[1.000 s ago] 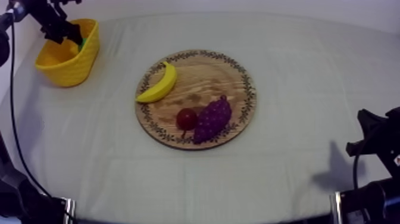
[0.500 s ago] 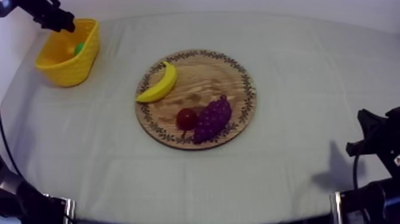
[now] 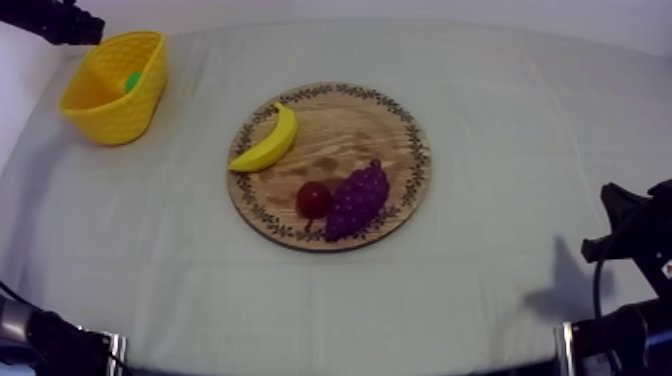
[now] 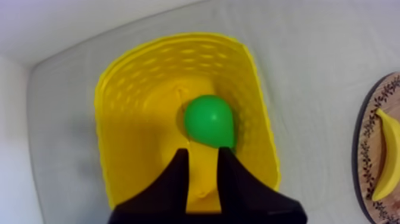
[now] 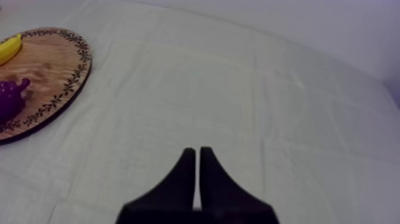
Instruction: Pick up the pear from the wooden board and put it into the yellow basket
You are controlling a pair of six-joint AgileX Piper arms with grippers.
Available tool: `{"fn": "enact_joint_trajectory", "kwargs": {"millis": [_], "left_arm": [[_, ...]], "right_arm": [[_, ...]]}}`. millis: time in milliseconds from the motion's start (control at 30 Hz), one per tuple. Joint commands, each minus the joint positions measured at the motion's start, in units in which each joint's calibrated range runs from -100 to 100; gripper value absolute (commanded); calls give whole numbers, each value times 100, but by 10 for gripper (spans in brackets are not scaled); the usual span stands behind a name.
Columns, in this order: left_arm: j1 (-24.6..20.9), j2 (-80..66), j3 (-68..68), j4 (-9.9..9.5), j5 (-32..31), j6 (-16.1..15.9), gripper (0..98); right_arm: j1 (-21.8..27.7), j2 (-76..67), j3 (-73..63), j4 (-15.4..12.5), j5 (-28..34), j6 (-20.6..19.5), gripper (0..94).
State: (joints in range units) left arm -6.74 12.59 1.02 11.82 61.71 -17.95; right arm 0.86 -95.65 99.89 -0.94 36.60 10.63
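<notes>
Far left of the wooden board, close to the back-left edge of the cloth: one yellow basket. Stands well apart from the board, with a broad strip of bare cloth between.

Inside the basket: one green pear, off the board. Lies on the basket floor, near the wall that faces the board.

Over the basket: left gripper. Fingers parted a moderate way, with only the yellow basket floor between them. Grips nothing. Fingertips well above the pear; no contact.

On the board: three toy fruits.
- One banana at the left part, its lower tip lying over the patterned rim.
- One small red fruit at the front part.
- One bunch of grapes just right of the red fruit, touching it or nearly so.

Middle, back and right parts of the board show bare wood. Rim carries a band of small leaves all round.

In front of the board and to its right: wide bare cloth as far as the table edges, much room for moving.

Far right of the board, low by the front-right side of the table: right gripper. Fingers pressed together into a narrow wedge, closed with nothing inside. Hangs over bare cloth, well apart from the board.

Counted in all: one board, one basket, one pear, two grippers.
</notes>
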Motion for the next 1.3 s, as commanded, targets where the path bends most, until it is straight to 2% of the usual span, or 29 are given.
{"fn": "enact_joint_trajectory", "kwargs": {"millis": [0,367,833,1100,1267], "left_arm": [[30,-606,703,0,-334,13,131],[217,-2598,2748,8,-1413,-94,13],[587,-4797,5007,-138,-2268,-309,2],[749,-6245,6445,-379,-2537,-67,1],[776,-7227,7059,-319,-2390,-131,1]], "right_arm": [[-2,-2,0,-1,1,6,4],[-2,-2,0,-1,1,4,4],[-2,-2,0,-1,1,4,4],[-2,-2,0,-1,1,5,4],[-2,-2,0,-1,1,6,4]]}}
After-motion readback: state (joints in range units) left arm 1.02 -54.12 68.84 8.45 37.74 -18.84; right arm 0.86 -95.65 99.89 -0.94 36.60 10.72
